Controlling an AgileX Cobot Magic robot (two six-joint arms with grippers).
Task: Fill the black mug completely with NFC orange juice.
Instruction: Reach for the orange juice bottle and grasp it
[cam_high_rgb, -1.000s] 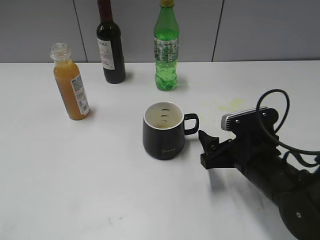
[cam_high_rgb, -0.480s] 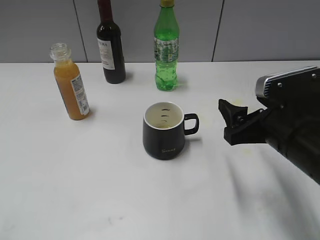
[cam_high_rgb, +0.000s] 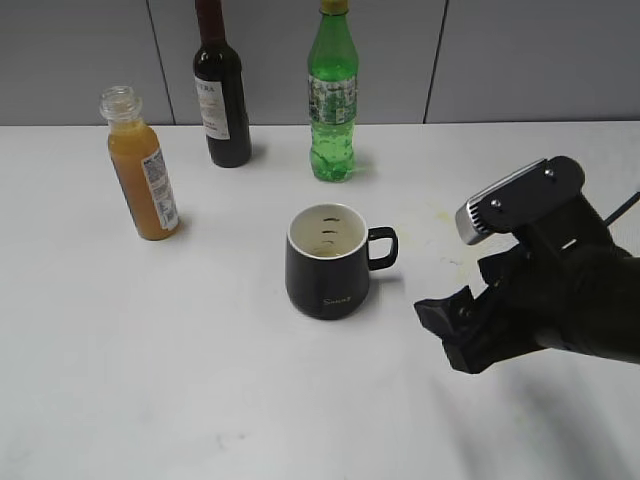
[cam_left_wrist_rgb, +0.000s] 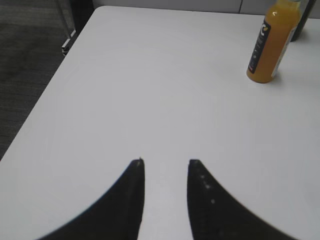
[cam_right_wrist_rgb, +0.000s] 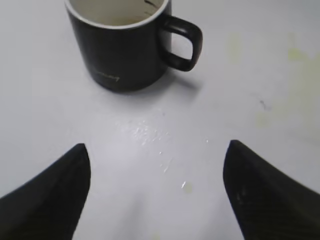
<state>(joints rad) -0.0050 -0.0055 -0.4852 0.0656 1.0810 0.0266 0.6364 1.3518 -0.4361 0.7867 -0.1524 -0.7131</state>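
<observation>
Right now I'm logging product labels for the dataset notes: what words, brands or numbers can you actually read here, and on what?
Nothing reads for certain.
Black mug: pale script logo, too small; perhaps starts with "S".
Orange juice bottle: white printed label, too small.
Wine bottle: pale label, letters blurred.
Green soda bottle: patterned label, no legible text.

Black mug (cam_high_rgb: 328, 262) with cream interior, cloudy orange juice (cam_high_rgb: 141, 178), green soda bottle (cam_high_rgb: 332, 98), white table (cam_high_rgb: 150, 340)
</observation>
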